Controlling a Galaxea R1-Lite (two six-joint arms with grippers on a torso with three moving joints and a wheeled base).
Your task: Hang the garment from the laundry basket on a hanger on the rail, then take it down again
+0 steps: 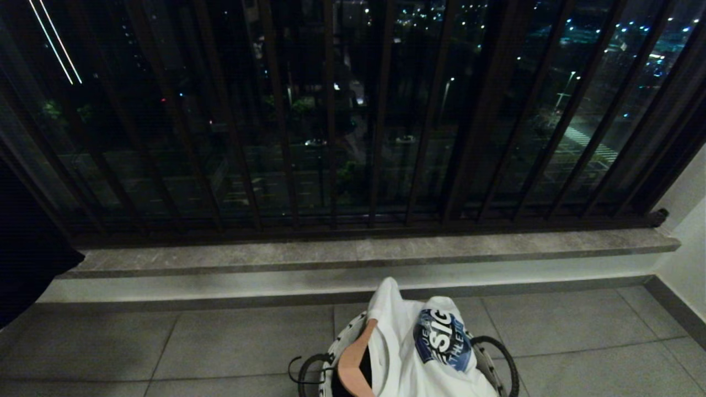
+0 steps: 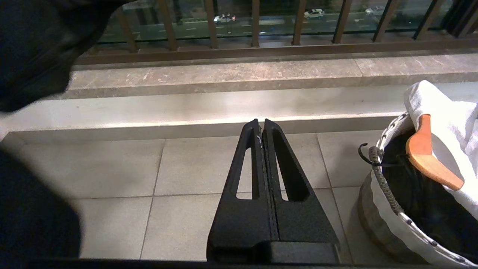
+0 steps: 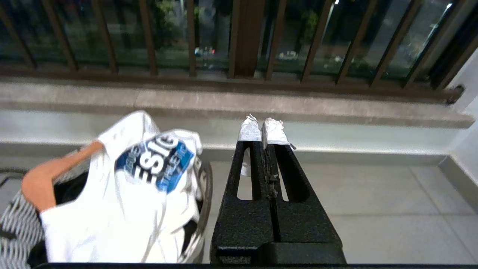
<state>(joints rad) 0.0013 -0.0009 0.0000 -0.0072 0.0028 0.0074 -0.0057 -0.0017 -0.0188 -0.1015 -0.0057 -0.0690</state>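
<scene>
From the head view we look down on a tiled floor [image 1: 220, 342] in front of a stone ledge [image 1: 364, 251] and a dark railing [image 1: 331, 138] with night-time city lights beyond it. At the bottom edge, near the middle, sits the laundry basket [image 1: 499, 353], with a dark loop handle on each side. A white T-shirt [image 1: 402, 342] with a blue printed badge is heaped in it and spills over the rim, and a wooden hanger [image 1: 356, 358] lies in the shirt's neck opening. Neither arm shows here. A dark cloth [image 1: 27, 253] hangs at the left edge.

In the left wrist view we see the left gripper [image 2: 261, 125] with its two black fingers pressed flat together, clenched on nothing, hovering over bare floor tiles. It is well clear of the basket [image 2: 384, 194], which stands to its right with the hanger [image 2: 425, 153] and the shirt [image 2: 444, 112] resting on its rim. The ledge [image 2: 261, 74] runs across behind, and the dark cloth [image 2: 33, 48] fills the corner.

In the right wrist view we find the right gripper [image 3: 263, 129] also closed tight and holding nothing, its fingertips [image 3: 249, 130] wrapped in white tape. It points towards the ledge [image 3: 336, 106] above the floor, just beside the basket [image 3: 205, 186], which lies on its left. The shirt [image 3: 123, 209] covers most of the basket, badge upward, and the hanger [image 3: 48, 175] pokes out at the left side. The railing [image 3: 242, 37] stands behind.
</scene>
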